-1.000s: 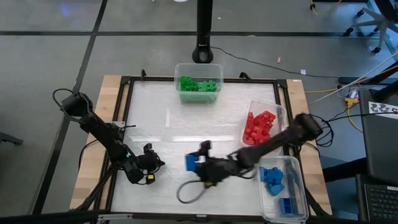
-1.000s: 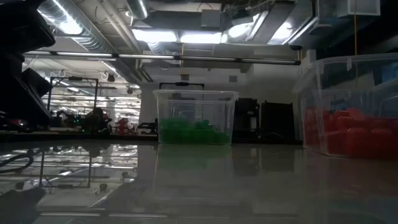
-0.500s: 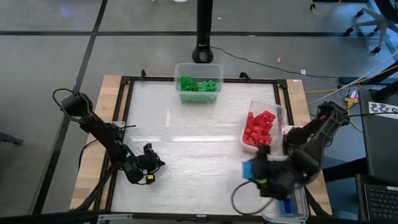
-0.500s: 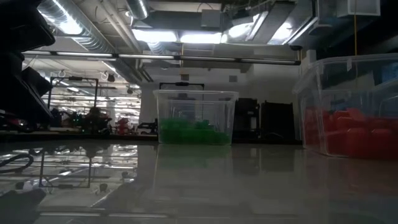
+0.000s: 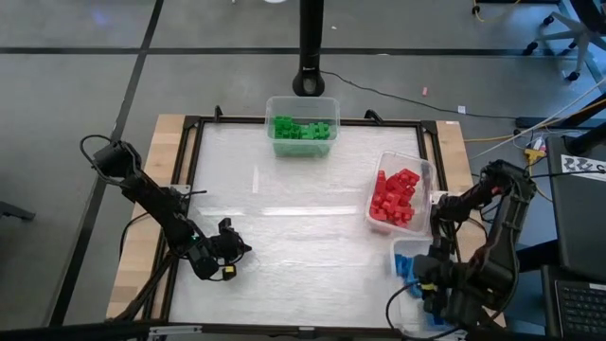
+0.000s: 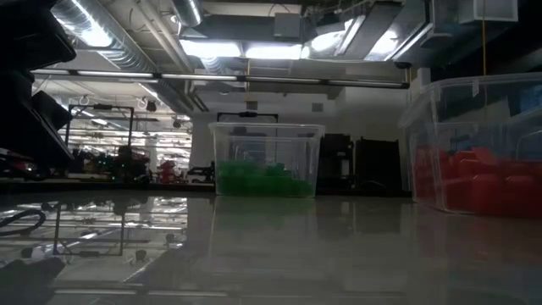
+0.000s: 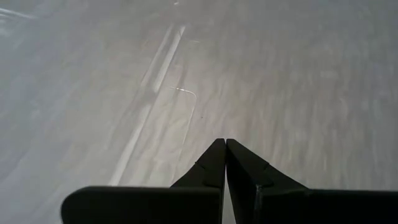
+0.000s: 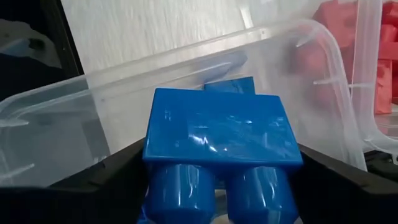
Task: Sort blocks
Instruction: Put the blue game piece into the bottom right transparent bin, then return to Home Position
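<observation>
Three clear plastic tubs point(image 5: 302, 102) on a white table point(image 5: 284, 199), black post point(image 5: 310, 47) beyond it.

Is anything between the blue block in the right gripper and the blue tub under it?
Nothing visible: the blue block sits between the right gripper's fingers directly over the open blue tub.

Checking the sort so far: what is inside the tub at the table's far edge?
The far tub holds only green blocks, piled across its floor. Whatever lies beneath the top layer is covered and cannot be seen.
</observation>
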Tool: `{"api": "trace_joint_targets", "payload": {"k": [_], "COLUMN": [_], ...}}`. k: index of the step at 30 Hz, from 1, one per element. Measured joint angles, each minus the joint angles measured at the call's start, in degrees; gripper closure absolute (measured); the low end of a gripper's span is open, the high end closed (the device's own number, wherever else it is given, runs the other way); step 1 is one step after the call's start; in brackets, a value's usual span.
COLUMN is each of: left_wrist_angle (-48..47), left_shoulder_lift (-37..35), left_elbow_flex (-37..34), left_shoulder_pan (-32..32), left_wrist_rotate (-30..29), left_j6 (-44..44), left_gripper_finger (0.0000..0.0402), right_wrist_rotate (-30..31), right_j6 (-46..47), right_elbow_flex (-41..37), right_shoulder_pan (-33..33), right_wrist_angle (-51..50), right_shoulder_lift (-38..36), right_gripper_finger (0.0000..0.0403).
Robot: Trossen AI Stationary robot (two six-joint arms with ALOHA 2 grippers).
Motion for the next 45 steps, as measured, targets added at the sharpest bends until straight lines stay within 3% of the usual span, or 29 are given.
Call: {"api": "trace_joint_targets", "payload": {"k": [12, 19, 25, 30, 34, 40, 45], "left_wrist_angle": [0.0, 0.0, 1.1, 7.7, 14.6, 19.4, 19.0], "left_shoulder_lift": [0.0, 0.0, 0.0, -0.5, -1.8, -5.8, -7.8], "left_elbow_flex": [0.0, 0.0, 0.0, 0.0, 0.0, -0.3, -0.4], "left_shoulder_pan": [0.0, 0.1, 3.1, 8.5, 12.9, 20.7, 28.0], "left_wrist_rotate": [0.0, 0.0, 0.3, 5.1, 12.2, 20.3, 25.3], "left_j6": [0.0, 0.1, 5.2, 18.6, 31.9, 44.7, 48.7], "left_gripper_finger": [0.0398, 0.0398, 0.0398, 0.0398, 0.0398, 0.0398, 0.0398], "right_wrist_rotate": [-0.3, 0.2, 13.1, 22.0, 26.1, 25.7, 14.7], "right_j6": [-2.7, -4.1, -27.1, -45.7, -58.6, -78.8, -93.2], "right_elbow_flex": [0.0, 0.0, 0.0, 0.0, 0.0, -6.0, -18.9], "right_shoulder_pan": [-0.1, -3.5, -12.3, -21.7, -28.9, -39.5, -50.3], "right_wrist_angle": [-1.8, -5.8, -2.4, -2.1, -0.1, 14.1, 31.4], "right_shoulder_lift": [0.0, -0.4, -2.3, -2.4, -2.5, -8.1, -18.4], "right_gripper_finger": [0.0063, 0.0011, 0.0024, 0.0035, 0.0033, 0.0032, 0.0031]}}
